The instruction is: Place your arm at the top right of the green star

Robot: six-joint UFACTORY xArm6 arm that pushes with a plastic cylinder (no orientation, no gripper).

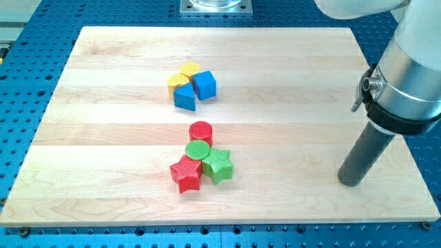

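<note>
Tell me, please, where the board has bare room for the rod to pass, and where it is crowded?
Bare wood runs between my tip at the view's right and the green star, and along the view's left. Crowded: green star, red star, green cylinder and red cylinder touch; above, two yellow blocks, blue cube and blue triangular block huddle.

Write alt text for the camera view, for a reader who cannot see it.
My tip rests on a wooden board, far to the view's right of a green star clustered with a red star, green cylinder and red cylinder. Yellow and blue blocks sit nearer the view's top.
</note>
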